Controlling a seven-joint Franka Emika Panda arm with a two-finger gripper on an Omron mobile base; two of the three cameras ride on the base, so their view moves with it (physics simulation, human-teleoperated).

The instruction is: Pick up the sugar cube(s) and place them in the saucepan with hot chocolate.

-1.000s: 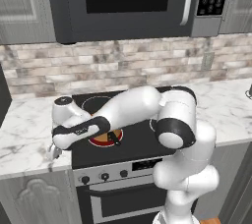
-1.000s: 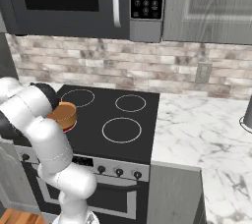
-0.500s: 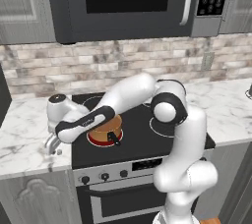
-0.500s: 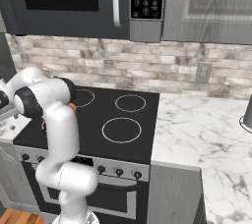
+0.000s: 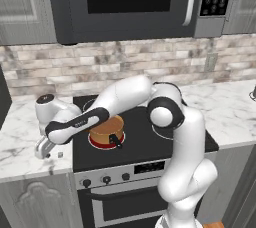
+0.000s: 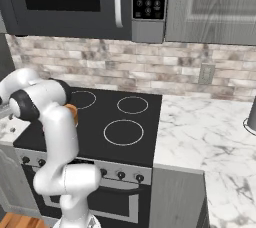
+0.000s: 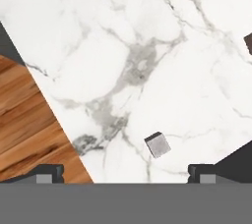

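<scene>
Two-finger gripper is hovering with jaws spread wide, holding nothing, over the white marble counter. One greyish-white sugar cube is lying between them, near the counter's front edge. One copper-orange saucepan is sitting on the black stove alongside.

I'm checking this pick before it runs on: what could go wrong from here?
The sugar cube is tiny and sits nearer the right fingertip than centred in the open gripper, so closing could flick it away. It also lies close to the counter edge, so a nudge might drop it to the floor.
</scene>
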